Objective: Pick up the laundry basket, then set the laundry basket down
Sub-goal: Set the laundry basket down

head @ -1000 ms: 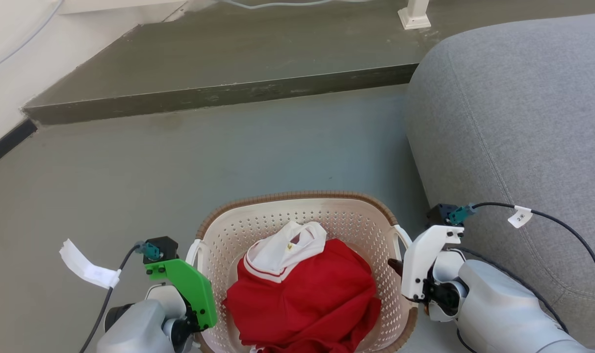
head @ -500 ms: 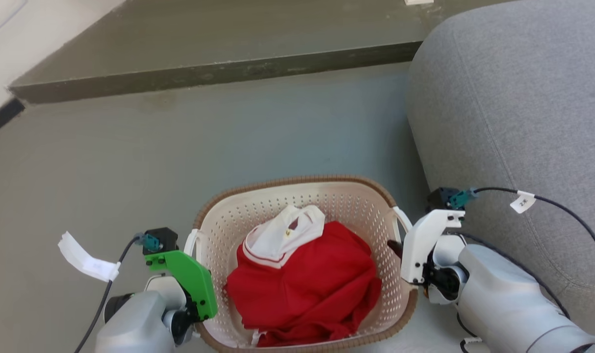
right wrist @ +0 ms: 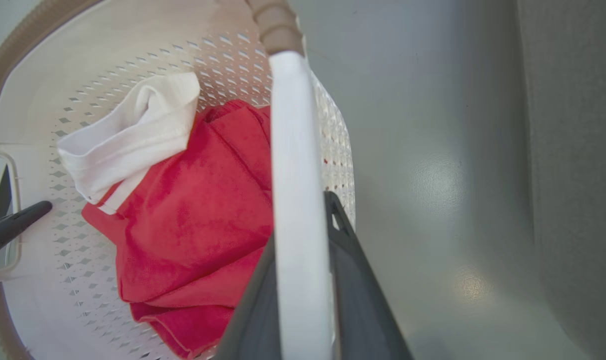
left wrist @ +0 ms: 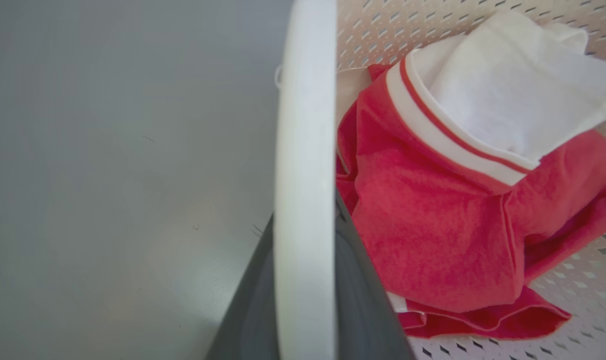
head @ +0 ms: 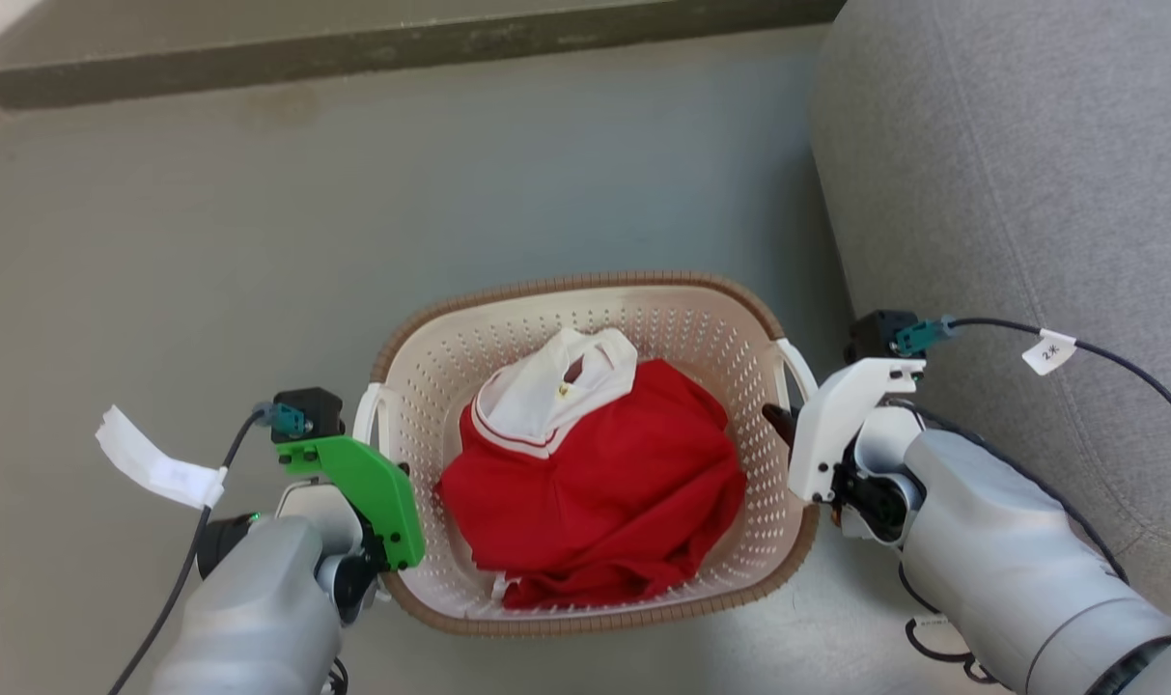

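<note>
Cream-white perforated plastic laundry basket (head: 585, 299): move left claw (left wrist: 305, 240) and right claw (right wrist: 305, 220), seemingly clamping its handles (left wrist: 305, 125), evenly together.

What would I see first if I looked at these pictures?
A bright red shirt with a white collar, bunched up in the basket in the middle of the head view. The left tool and the right tool each clamp one side of the basket. A big grey sofa sits on the right.
</note>
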